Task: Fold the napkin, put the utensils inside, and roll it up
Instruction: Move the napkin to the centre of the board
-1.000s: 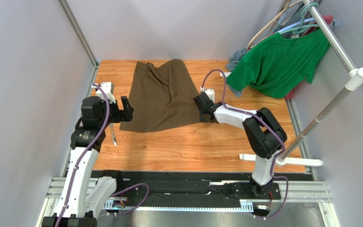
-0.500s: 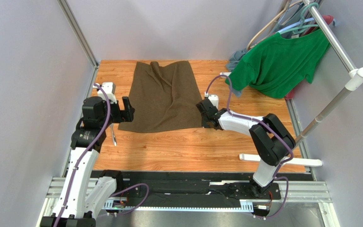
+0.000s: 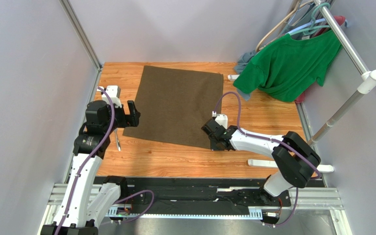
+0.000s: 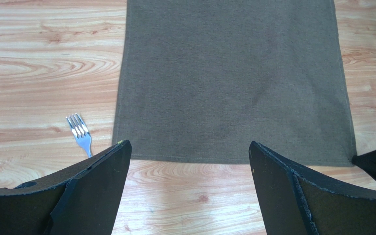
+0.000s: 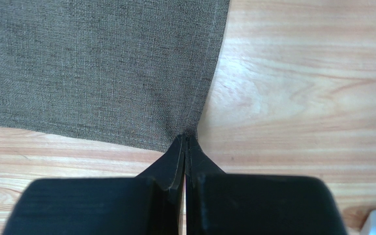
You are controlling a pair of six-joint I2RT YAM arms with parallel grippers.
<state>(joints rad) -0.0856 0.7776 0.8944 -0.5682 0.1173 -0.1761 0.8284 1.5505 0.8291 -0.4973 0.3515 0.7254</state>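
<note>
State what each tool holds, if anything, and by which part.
The right tool is shut on the napkin, pinching its near right corner. The left tool is open and holds nothing.

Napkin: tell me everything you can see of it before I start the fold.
The napkin is a plain olive-brown woven cloth with a stitched hem, roughly square, spread flat and unfolded on the wooden table, almost wrinkle-free. The right gripper has its jaws shut on the near right corner, puckering it slightly. The left gripper, jaws open, hangs well above the table near the left edge, not touching the cloth. A fork lies on the wood just off that side, apart from it.
</note>
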